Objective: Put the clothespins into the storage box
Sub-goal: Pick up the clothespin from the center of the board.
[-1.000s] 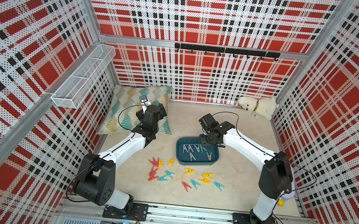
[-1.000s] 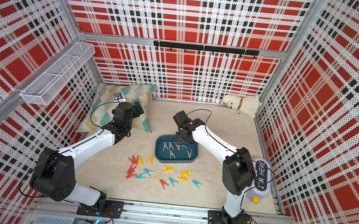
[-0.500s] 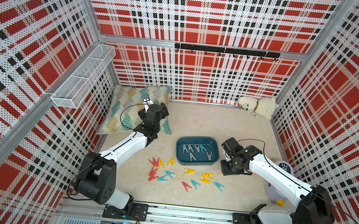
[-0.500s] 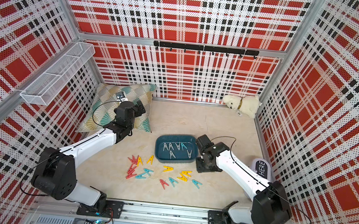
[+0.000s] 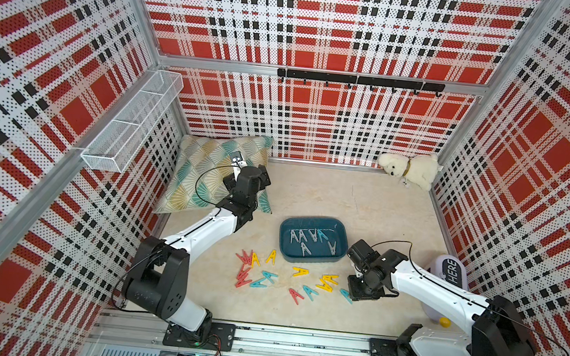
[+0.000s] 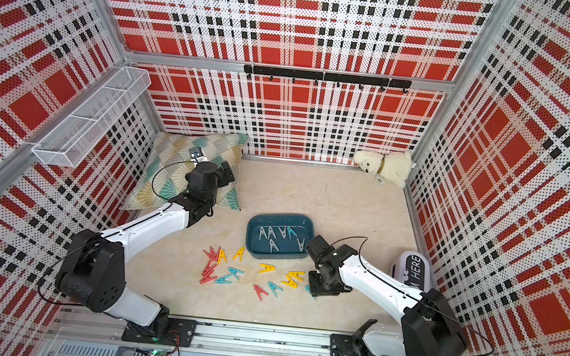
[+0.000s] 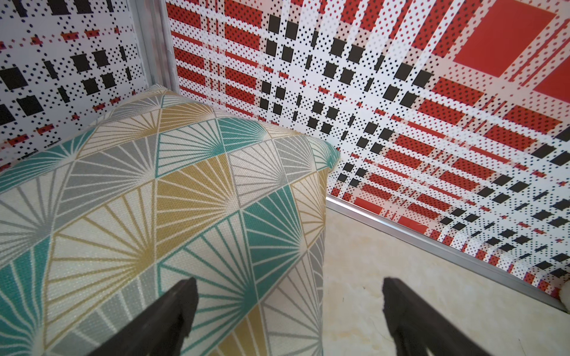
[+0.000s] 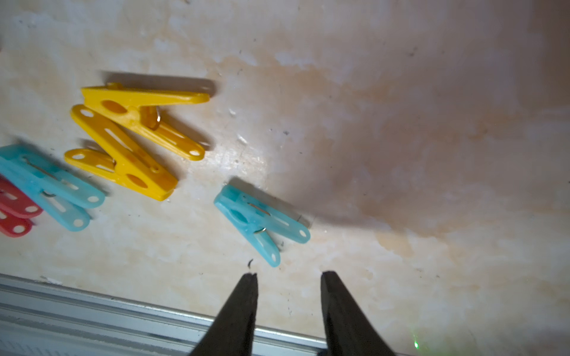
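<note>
While both arms reach over the pale beige floor (image 5: 364, 201), both top views show the shallow dark teal-blue plastic storage box (image 5: 311, 219) (image 6: 281, 216) near the middle of it. Several small A-shaped plastic clothespins (image 5: 306, 240), mostly grey, lie inside the box. A loose scatter of red, yellow and teal-blue pegs (image 5: 299, 271) lies on the floor just in front of the box, on the robot's side. The black right gripper (image 5: 358, 289) points down at the right end of that scatter, beside a translucent teal-blue clothespin (image 5: 346, 295). The black left gripper (image 5: 262, 178) hangs over the edge of a square fabric cushion with a teal, mustard and grey fan pattern (image 5: 201, 173), well apart from the pegs. A white plush dog (image 5: 409, 168) lies in the far right corner, and a white wire mesh basket (image 5: 130, 123) hangs on the left wall.

From the left wrist, the left gripper (image 7: 288, 283) has its jaws spread wide with nothing between them, one finger over the cushion (image 7: 154, 200) and the other over bare floor.

From the right wrist, the right gripper (image 8: 289, 275) has its jaws narrowly parted and empty, and the teal-blue clothespin (image 8: 256, 222) lies flat just beyond its fingertips, untouched. Two yellow plastic clothespins (image 8: 132, 138) lie touching each other farther off, near another blue peg (image 8: 46, 185) and a red one (image 8: 15, 209).
</note>
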You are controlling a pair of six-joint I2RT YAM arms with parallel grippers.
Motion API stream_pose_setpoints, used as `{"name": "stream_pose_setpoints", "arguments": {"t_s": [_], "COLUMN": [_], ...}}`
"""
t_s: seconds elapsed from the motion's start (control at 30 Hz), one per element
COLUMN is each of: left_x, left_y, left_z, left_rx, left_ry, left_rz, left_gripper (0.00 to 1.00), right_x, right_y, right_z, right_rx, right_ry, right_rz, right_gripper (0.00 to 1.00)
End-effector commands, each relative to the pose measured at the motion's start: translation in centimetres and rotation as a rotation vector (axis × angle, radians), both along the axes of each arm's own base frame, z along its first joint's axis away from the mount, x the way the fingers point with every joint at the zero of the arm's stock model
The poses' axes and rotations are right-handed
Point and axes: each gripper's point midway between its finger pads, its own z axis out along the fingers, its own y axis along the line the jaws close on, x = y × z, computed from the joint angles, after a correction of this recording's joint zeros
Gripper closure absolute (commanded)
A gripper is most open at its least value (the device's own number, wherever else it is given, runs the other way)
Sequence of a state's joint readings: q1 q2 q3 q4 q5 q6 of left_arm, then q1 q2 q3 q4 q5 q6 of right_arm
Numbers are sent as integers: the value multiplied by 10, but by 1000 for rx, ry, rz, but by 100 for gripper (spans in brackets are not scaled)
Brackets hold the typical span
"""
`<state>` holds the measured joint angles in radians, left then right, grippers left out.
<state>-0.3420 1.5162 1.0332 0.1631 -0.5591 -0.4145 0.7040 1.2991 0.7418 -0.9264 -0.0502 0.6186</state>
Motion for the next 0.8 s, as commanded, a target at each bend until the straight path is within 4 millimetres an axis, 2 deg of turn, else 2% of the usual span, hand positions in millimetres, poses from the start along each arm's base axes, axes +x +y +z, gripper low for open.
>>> {"name": "stream_pose_setpoints", "arguments": {"t_s": [0.0, 0.2, 0.57, 0.77], "left_x": [3, 2, 3, 3], "left_y": [-2, 0, -2, -1], "left_z": [13, 14, 12, 12], "left_rx": [5, 6, 0, -3], "left_ry": [-23, -25, -26, -29], "left_rz": [8, 13, 4, 3], "left_gripper": [1, 1, 1, 1], "right_x": [3, 2, -1, 6], "right_y": [-6, -11, -6, -1], "right_z": [-6, -10, -21, -21], "right_rx": [-56, -112, -139, -131], "right_ry": [-13, -10, 4, -19], "right_rz": [-18, -23, -9, -13], "right_gripper": [60, 60, 61, 61]}}
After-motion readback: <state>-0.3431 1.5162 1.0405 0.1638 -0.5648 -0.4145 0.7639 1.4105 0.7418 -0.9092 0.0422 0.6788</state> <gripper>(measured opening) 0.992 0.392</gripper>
